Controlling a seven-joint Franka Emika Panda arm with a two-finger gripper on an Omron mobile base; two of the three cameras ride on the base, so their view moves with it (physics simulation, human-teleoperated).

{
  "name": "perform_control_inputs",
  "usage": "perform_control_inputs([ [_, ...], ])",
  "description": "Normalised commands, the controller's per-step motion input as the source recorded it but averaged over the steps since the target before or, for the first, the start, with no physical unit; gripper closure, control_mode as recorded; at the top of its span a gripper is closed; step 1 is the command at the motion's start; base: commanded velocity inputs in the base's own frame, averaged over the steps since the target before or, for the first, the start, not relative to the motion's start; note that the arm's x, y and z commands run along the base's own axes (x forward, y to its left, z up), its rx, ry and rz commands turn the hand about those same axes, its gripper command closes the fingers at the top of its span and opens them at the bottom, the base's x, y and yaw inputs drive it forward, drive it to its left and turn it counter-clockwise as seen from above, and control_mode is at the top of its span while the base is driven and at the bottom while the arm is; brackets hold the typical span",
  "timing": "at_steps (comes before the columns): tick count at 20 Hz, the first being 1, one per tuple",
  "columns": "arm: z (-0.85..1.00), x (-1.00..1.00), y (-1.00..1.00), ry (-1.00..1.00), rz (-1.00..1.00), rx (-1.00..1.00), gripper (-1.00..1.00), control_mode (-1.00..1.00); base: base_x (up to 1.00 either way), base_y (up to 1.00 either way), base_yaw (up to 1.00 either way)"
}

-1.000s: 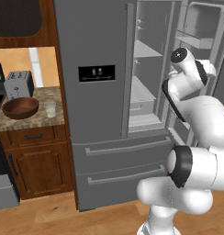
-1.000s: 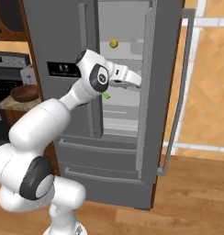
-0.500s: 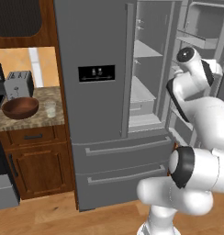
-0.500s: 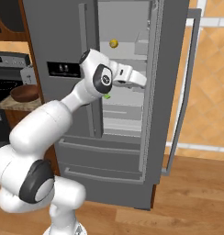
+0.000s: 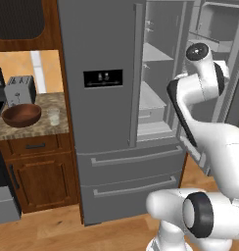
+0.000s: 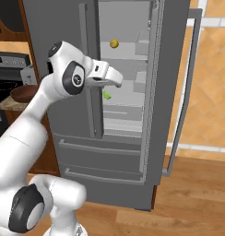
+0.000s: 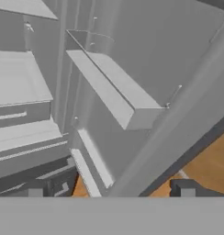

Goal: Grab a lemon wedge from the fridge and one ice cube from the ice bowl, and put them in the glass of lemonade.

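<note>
The grey fridge [image 5: 102, 44] [image 6: 50, 23] stands with its right door [image 6: 152, 106] swung out and its left door shut. On an upper shelf inside lies a small yellow lemon wedge [image 6: 114, 44]. My gripper [image 6: 118, 82] [image 7: 109, 189] is open and empty in front of the open compartment, below the wedge and apart from it. The hand view looks at the inner side of the open door and its bin [image 7: 118, 94]. On the counter at the left stand the brown ice bowl [image 5: 21, 114] [image 6: 22, 93] and the glass of lemonade [image 5: 54, 116]. The ice cube is hidden in the bowl.
A small green item [image 6: 106, 95] lies on a lower fridge shelf just under my gripper. A toaster [image 5: 19, 89] stands behind the bowl, and a stove [image 6: 8, 73] sits left of the counter. The open door's long handle [image 6: 188, 87] juts out over the wooden floor [image 6: 197, 203].
The right fridge door has swung a little wider. My arm has shifted slightly up and left in front of the shelves, with the gripper still open.
</note>
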Motion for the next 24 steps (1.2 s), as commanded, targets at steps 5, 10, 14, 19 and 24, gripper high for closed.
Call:
perform_control_inputs([
  [5,-0.51,0.0,1.0,0.03,0.36,0.35,-1.0,-1.0,0.0,0.0,0.0],
  [10,-0.58,0.05,0.98,0.0,0.32,0.36,-1.0,-1.0,0.0,0.0,0.0],
  [14,0.26,0.04,0.58,0.01,0.07,0.05,-1.0,-1.0,0.0,0.0,0.0],
  [19,0.1,0.64,0.37,0.03,0.0,-0.1,-1.0,-1.0,0.0,0.0,0.0],
  [24,-0.23,1.0,0.01,0.02,0.0,-0.05,-1.0,-1.0,0.0,0.0,0.0],
])
